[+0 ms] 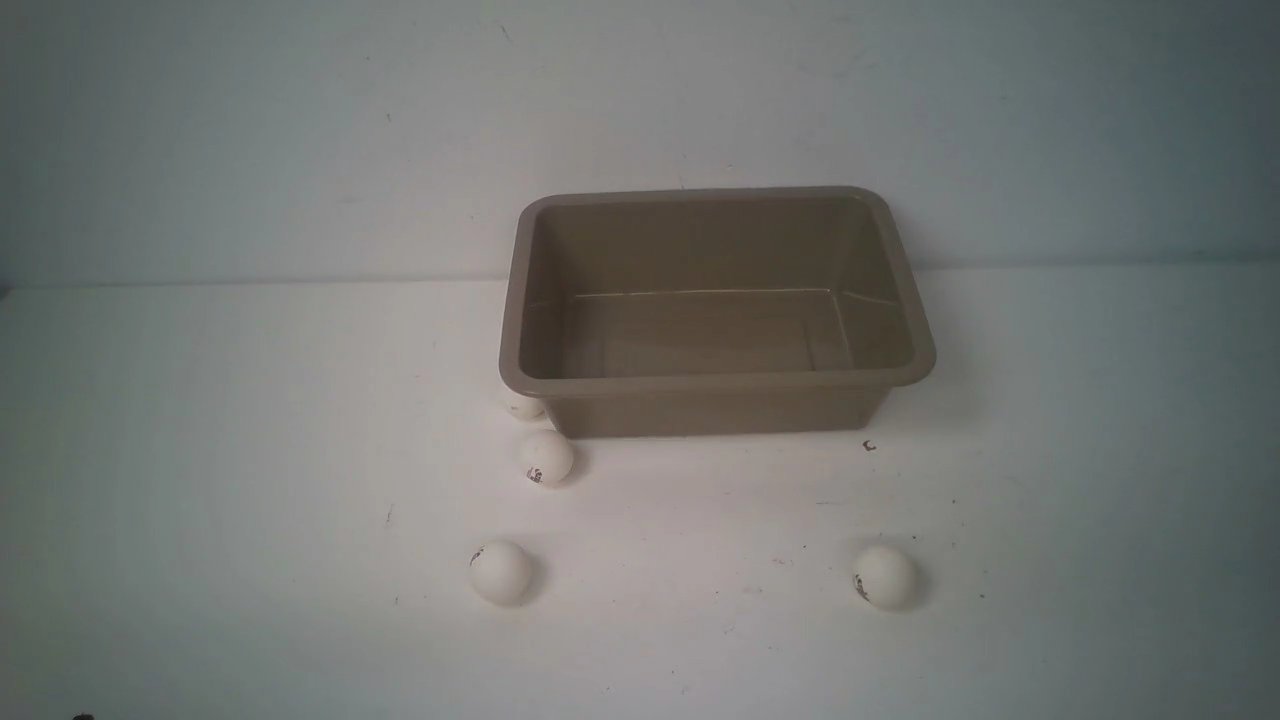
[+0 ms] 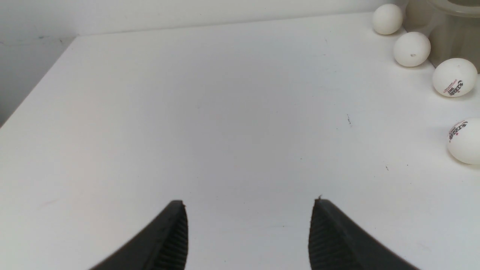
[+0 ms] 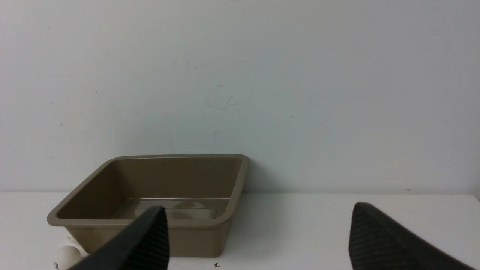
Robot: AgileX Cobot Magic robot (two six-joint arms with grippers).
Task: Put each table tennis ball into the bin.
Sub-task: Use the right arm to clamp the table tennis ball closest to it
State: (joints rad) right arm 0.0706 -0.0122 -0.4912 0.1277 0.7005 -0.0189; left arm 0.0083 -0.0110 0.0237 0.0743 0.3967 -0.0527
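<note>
The taupe bin [image 1: 710,385] stands empty at the middle of the white table. Several white table tennis balls lie in front of it: one [image 1: 546,458] by its front-left corner, one [image 1: 522,407] half hidden under that corner's rim, one [image 1: 500,572] nearer on the left, one [image 1: 885,576] nearer on the right. Neither gripper shows in the front view. In the left wrist view my left gripper [image 2: 249,202] is open over bare table, with balls [image 2: 454,77] [image 2: 411,49] off to one side beside the bin [image 2: 450,33]. My right gripper [image 3: 258,210] is open and empty, facing the bin [image 3: 195,240].
A pale wall [image 1: 640,120] rises right behind the bin. The table's left edge [image 2: 37,86] shows in the left wrist view. A tiny dark speck [image 1: 869,446] lies near the bin's front-right corner.
</note>
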